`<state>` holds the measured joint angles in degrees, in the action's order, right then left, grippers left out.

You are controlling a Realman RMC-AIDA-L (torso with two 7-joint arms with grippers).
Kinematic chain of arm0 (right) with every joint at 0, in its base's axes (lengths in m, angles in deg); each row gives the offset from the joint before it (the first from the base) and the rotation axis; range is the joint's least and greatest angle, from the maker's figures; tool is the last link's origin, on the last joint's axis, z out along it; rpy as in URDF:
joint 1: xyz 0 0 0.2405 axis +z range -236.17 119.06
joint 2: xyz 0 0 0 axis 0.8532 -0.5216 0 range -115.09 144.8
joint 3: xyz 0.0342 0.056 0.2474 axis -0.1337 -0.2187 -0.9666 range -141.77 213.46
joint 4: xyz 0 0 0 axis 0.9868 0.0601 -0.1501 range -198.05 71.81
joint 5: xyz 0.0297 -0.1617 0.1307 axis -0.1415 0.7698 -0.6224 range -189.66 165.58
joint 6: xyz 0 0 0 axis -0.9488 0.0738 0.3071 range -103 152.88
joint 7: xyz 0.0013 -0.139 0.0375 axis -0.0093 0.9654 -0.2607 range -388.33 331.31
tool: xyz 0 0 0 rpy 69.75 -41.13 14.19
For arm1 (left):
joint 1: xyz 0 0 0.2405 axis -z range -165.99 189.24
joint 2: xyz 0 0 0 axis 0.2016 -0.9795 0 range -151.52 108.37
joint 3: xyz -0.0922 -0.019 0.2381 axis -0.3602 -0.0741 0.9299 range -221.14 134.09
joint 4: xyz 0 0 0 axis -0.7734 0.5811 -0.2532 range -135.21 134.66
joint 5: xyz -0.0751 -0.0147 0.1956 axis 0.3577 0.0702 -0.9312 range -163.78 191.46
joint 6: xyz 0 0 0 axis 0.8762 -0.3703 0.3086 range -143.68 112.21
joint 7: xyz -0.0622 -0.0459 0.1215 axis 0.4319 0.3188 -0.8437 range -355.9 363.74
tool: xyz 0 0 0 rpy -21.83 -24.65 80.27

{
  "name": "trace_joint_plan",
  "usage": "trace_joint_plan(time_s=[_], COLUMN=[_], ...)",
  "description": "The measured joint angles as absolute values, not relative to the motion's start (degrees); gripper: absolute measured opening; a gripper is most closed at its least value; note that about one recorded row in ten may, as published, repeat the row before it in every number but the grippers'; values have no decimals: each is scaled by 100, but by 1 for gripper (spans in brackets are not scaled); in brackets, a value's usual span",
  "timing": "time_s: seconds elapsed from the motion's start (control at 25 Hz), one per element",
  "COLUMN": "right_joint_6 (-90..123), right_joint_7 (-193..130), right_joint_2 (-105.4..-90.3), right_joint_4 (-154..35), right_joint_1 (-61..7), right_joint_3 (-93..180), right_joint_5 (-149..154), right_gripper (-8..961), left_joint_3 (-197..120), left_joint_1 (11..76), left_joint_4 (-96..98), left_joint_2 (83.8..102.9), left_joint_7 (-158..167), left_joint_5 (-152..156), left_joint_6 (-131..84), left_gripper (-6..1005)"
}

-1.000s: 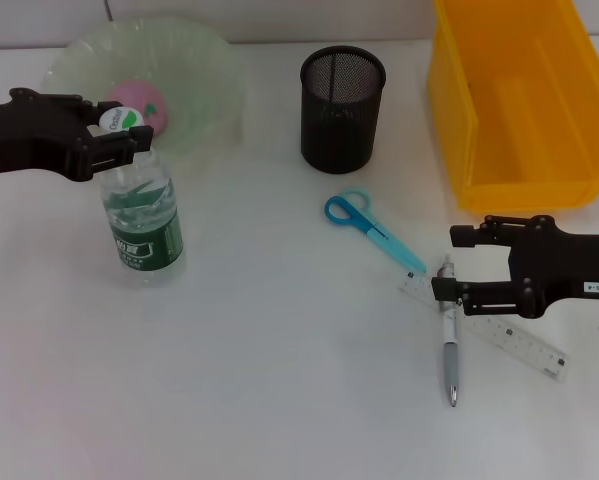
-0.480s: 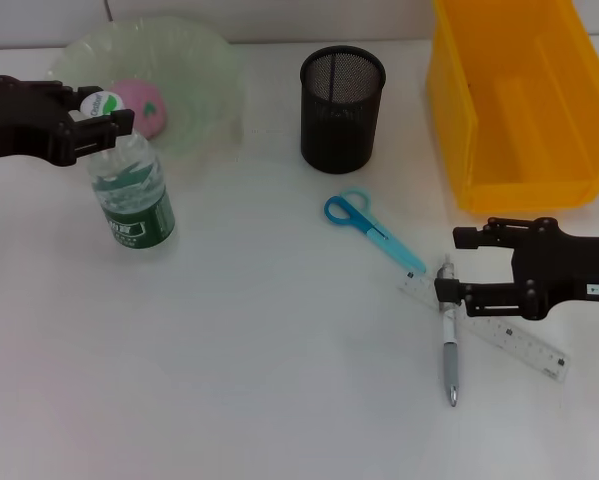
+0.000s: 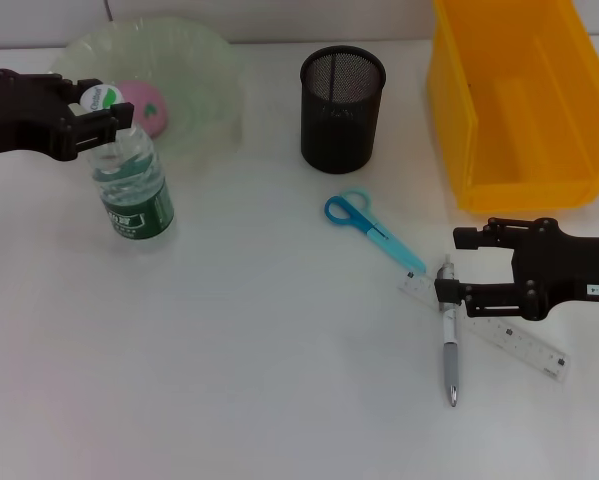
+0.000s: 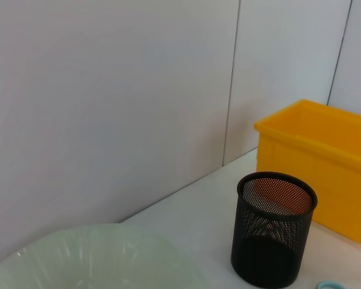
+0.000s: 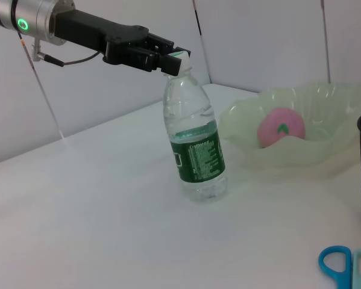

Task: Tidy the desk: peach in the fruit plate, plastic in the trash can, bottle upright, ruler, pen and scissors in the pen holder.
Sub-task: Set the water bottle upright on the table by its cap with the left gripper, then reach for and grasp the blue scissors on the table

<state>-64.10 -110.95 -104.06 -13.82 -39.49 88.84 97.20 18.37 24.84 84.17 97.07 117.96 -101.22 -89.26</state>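
My left gripper (image 3: 97, 118) is shut on the cap of the clear water bottle (image 3: 132, 185), which stands upright on the desk in front of the fruit plate (image 3: 214, 75). The right wrist view shows the same grip (image 5: 170, 59) on the bottle (image 5: 193, 138). The pink peach (image 3: 146, 106) lies in the plate. My right gripper (image 3: 457, 266) is open, low over the top end of the pen (image 3: 450, 350), which lies across the clear ruler (image 3: 514, 345). Blue scissors (image 3: 367, 224) lie beside them. The black mesh pen holder (image 3: 342, 95) stands empty. The bottle and the yellow bin are plastic.
A yellow bin (image 3: 519, 100) stands at the back right, close behind my right arm. The wall runs just behind the plate and pen holder (image 4: 274, 232). Bare white desk lies in the middle and front.
My left gripper has carried the bottle left and back toward the plate, and it now stands straighter. The right gripper has stayed over the pen.
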Motion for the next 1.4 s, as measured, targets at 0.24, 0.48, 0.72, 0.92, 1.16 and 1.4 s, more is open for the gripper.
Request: trace_joint_plan(time_s=[0.24, 0.48, 0.72, 0.92, 1.16, 1.4], right_joint_6=[-6410, -6418, -6640, -7226, -7887, -8313], right_joint_7=[-11111, -11318, -11992, -13305, -15521, -16934], right_joint_2=[-10406, -10386, -10357, -10241, -10040, -10110], right_joint_4=[-1382, -1301, -705, 350, 2174, 2830], right_joint_1=[-3949, -3940, -4014, -3966, -3187, -2324], right_joint_3=[8884, 8884, 8879, 8870, 8912, 8954], right_joint_5=[9720, 9721, 9722, 9726, 10688, 12143], right_gripper=[785, 785, 784, 783, 783, 782], left_joint_3=[1840, 1725, 1764, 2026, 2035, 2039], left_joint_1=[2520, 2521, 1980, 1637, 1923, 2159], left_joint_4=[8297, 8518, 8656, 7443, 5001, 3834], left_joint_2=[9712, 9700, 9707, 9704, 9708, 9683], left_joint_7=[11785, 11703, 10540, 8810, 6920, 6013], left_joint_5=[-10076, -9944, -8259, -6680, -6476, -6556], left_joint_6=[-8803, -8792, -9108, -10332, -11114, -11088], left_gripper=[502, 654, 755, 804, 801, 798])
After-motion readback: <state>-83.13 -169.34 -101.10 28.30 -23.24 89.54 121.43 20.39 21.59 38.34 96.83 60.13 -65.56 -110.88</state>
